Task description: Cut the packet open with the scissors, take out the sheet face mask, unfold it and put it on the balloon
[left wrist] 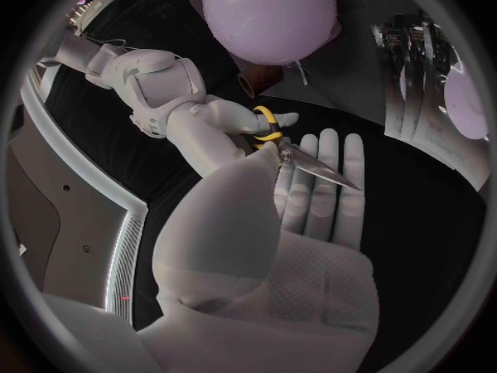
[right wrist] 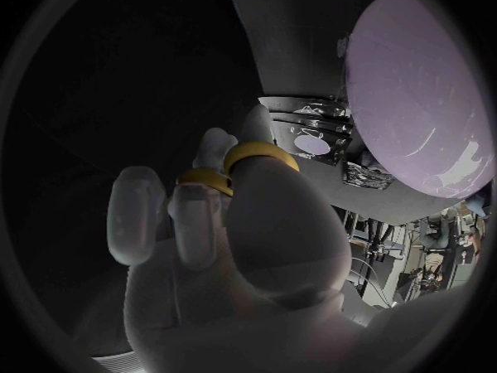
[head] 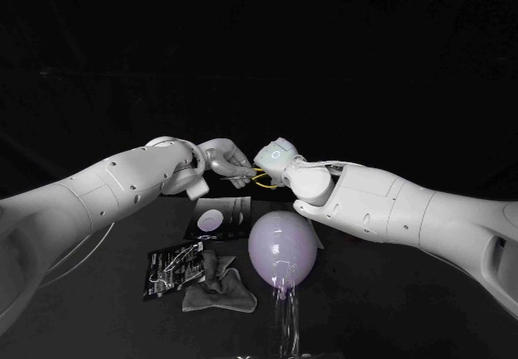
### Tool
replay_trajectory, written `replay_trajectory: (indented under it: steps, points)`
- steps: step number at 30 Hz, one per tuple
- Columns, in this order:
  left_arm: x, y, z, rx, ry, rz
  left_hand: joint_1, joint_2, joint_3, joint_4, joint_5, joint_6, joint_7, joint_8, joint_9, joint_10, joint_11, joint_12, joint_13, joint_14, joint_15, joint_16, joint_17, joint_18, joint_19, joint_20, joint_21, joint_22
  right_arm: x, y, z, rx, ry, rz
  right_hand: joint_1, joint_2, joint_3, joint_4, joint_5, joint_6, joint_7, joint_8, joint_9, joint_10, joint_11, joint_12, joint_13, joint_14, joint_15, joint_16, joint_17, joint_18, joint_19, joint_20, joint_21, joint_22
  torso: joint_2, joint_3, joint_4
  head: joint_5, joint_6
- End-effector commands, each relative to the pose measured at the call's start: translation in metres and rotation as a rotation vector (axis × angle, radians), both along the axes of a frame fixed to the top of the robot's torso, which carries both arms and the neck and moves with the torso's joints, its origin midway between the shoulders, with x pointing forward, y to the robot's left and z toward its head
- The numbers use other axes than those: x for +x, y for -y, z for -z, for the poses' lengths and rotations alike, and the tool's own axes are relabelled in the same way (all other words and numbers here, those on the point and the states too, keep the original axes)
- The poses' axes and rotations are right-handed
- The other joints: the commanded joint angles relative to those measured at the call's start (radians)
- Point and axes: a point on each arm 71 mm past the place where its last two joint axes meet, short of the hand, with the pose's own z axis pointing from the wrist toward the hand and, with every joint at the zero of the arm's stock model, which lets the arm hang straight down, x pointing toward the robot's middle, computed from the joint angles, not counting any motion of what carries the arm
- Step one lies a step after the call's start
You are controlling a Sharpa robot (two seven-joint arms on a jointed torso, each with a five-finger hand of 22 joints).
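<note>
Looking at a robotics lab or demo bench, not a home. Seeing a black table (head: 410, 299) against a dark backdrop, with a white left arm (head: 97, 194) and right arm (head: 432, 217) reaching in over it. Noting a balloon (head: 283, 247) propped on a clear stand (head: 286, 321), and what looks like metal framing (right wrist: 378, 232) beyond the table.

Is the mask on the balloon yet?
No, the balloon stands bare in the head view, with nothing draped over it.
</note>
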Motion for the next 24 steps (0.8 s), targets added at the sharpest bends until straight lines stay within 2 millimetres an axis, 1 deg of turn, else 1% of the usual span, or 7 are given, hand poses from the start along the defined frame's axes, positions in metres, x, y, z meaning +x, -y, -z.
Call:
replay_trajectory:
  steps: [1, 7, 12, 16, 17, 19, 24]
  points:
    - [-0.0035, 0.0091, -0.0025, -0.045, -0.009, 0.058, 0.025, 0.007, 0.029, -0.007, 0.003, 0.009, -0.003, 0.010, 0.009, 0.017, -0.006, 0.000, 0.001, 0.015, -0.003, 0.007, 0.005, 0.014, 0.006, 0.000, 0.006, 0.002, 0.0002, 0.0000, -0.0014, -0.011, 0.017, -0.001, 0.257, 0.245, 0.004, 0.003, -0.004, 0.002, 0.003, -0.006, 0.001, 0.125, -0.061, 0.242, -0.002, 0.076, -0.004, 0.003, 0.102, 0.005, 0.000, 0.004, 0.002, 0.126, 0.001, 0.0003, 0.0000, 0.000, -0.001]
    - [-0.0042, 0.0100, -0.0021, -0.045, -0.017, 0.070, 0.031, -0.015, 0.089, -0.036, 0.003, 0.031, -0.022, 0.039, 0.035, 0.067, -0.025, 0.007, 0.002, 0.049, -0.019, 0.021, 0.025, 0.011, 0.005, -0.005, 0.021, 0.010, -0.0008, -0.0005, -0.0032, 0.011, 0.034, -0.026, 0.258, 0.245, 0.005, 0.006, -0.005, -0.001, 0.005, -0.012, -0.001, 0.120, -0.059, 0.210, -0.025, 0.072, -0.002, -0.007, 0.084, 0.010, -0.012, 0.005, -0.016, 0.116, 0.000, 0.0004, -0.0003, 0.000, -0.002]
    - [-0.0046, 0.0105, -0.0018, -0.044, -0.021, 0.075, 0.010, -0.031, 0.127, -0.049, 0.003, 0.029, -0.025, 0.054, 0.056, 0.084, -0.029, 0.001, 0.001, 0.057, -0.022, 0.022, 0.039, 0.010, -0.002, -0.005, 0.033, 0.017, -0.0028, -0.0021, -0.0058, 0.043, 0.057, -0.068, 0.273, 0.242, 0.003, 0.018, -0.006, -0.024, 0.017, -0.046, -0.016, 0.074, -0.049, -0.001, -0.182, 0.054, 0.006, -0.053, 0.016, 0.026, -0.059, 0.011, -0.088, 0.076, 0.000, 0.0007, -0.0002, 0.001, -0.003]
    - [-0.0047, 0.0109, -0.0019, -0.047, -0.023, 0.075, -0.003, -0.039, 0.148, -0.058, 0.003, 0.028, -0.027, 0.064, 0.069, 0.094, -0.031, -0.001, 0.001, 0.063, -0.025, 0.023, 0.048, 0.010, -0.006, -0.005, 0.040, 0.021, -0.0051, -0.0042, -0.0073, 0.072, 0.063, -0.109, 0.299, 0.243, -0.016, 0.037, -0.003, -0.059, 0.039, -0.103, -0.052, -0.009, -0.022, -0.189, -0.315, 0.003, 0.031, -0.172, -0.145, 0.062, -0.174, 0.020, -0.270, -0.028, 0.000, 0.0002, -0.0003, 0.000, -0.004]
    - [-0.0046, 0.0109, -0.0019, -0.049, -0.023, 0.074, -0.005, -0.040, 0.150, -0.059, 0.003, 0.028, -0.027, 0.065, 0.071, 0.095, -0.031, -0.001, 0.001, 0.064, -0.025, 0.023, 0.049, 0.010, -0.007, -0.005, 0.041, 0.022, -0.0057, -0.0048, -0.0074, 0.078, 0.061, -0.119, 0.326, 0.253, -0.040, 0.067, -0.009, -0.049, 0.054, -0.149, -0.099, 0.014, -0.007, -0.296, -0.419, -0.012, 0.044, -0.239, -0.211, 0.074, -0.207, 0.031, -0.354, -0.078, 0.000, 0.0000, -0.0004, 0.000, -0.004]
    - [-0.0045, 0.0109, -0.0020, -0.053, -0.025, 0.072, -0.009, -0.042, 0.156, -0.062, 0.003, 0.027, -0.027, 0.068, 0.075, 0.097, -0.031, -0.002, 0.001, 0.065, -0.026, 0.023, 0.052, 0.010, -0.008, -0.005, 0.044, 0.023, -0.0064, -0.0056, -0.0075, 0.088, 0.055, -0.136, 0.343, 0.241, -0.076, 0.101, -0.004, -0.066, 0.072, -0.191, -0.134, -0.012, 0.008, -0.387, -0.499, -0.061, 0.058, -0.351, -0.333, 0.098, -0.279, 0.038, -0.501, -0.165, 0.000, 0.0003, -0.0003, 0.000, -0.004]
    - [-0.0043, 0.0107, -0.0022, -0.061, -0.028, 0.065, -0.016, -0.046, 0.167, -0.068, 0.003, 0.026, -0.026, 0.072, 0.082, 0.101, -0.032, -0.003, 0.001, 0.067, -0.026, 0.023, 0.056, 0.011, -0.009, -0.006, 0.049, 0.026, -0.0080, -0.0071, -0.0082, 0.119, 0.046, -0.173, 0.360, 0.228, -0.101, 0.153, -0.007, -0.104, 0.094, -0.238, -0.174, -0.060, 0.034, -0.487, -0.593, -0.144, 0.080, -0.544, -0.526, 0.124, -0.377, 0.052, -0.705, -0.287, 0.000, 0.0000, 0.0010, 0.000, -0.005]
